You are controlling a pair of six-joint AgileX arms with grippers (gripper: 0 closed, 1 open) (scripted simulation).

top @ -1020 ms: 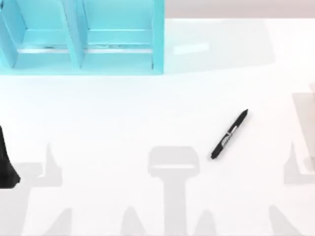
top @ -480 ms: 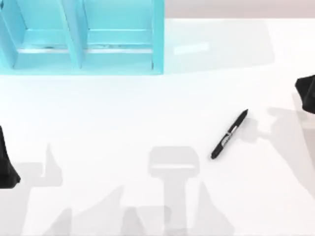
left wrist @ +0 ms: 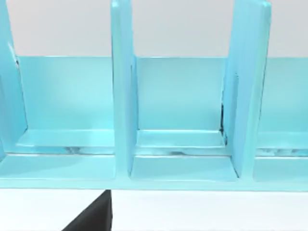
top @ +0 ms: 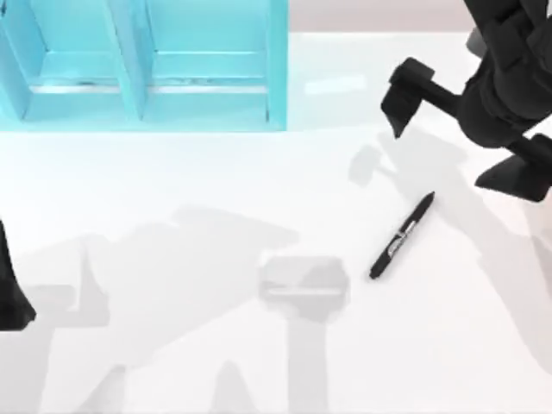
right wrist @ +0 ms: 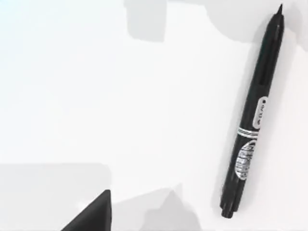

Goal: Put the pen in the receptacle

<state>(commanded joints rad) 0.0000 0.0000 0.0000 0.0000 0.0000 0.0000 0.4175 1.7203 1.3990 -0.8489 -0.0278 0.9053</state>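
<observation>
Top view: right gripper (top: 457,142) has swung in from 3 o'clock, now up and to the right of the pen (top: 402,236), fingers spread, empty. Receptacle (top: 276,69) at 11 o'clock. Left arm parked at 9.

Right wrist view: pen (right wrist: 255,120) lies flat; reach beginning.

The pen (top: 402,236) lies on the table (top: 172,345) right of centre, the receptacle (top: 142,65) at far left.

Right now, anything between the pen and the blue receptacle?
Nothing: in the top view, bare white table with shadows lies between the pen and the receptacle.
</observation>
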